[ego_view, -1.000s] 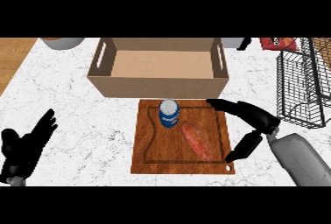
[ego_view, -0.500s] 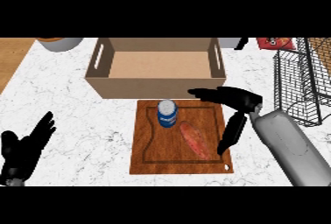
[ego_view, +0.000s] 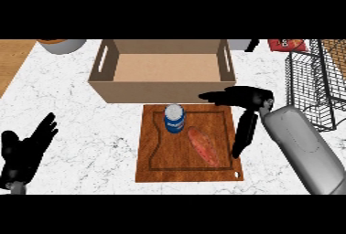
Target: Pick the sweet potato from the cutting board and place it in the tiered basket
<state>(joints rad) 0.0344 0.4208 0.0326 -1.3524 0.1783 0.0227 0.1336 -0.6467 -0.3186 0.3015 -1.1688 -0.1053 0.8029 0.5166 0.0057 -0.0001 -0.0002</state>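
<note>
Left hand (ego_view: 24, 153) rests open, fingers straight, at the counter's (ego_view: 88, 123) left edge, well apart from the cutting board (ego_view: 159, 160). Sweet potato (ego_view: 203, 145): reddish-orange, elongated, lying flat on the board beside a blue can (ego_view: 174, 119), long axis running diagonally from near the can toward the board's near right corner. Right hand (ego_view: 245, 109) open, fingers spread, over the board's right edge just right of the potato, not touching; tiered basket (ego_view: 314, 87) stands to its right.

Reddish sweet potato (ego_view: 203, 146) flat on cutting board (ego_view: 154, 155)
</note>
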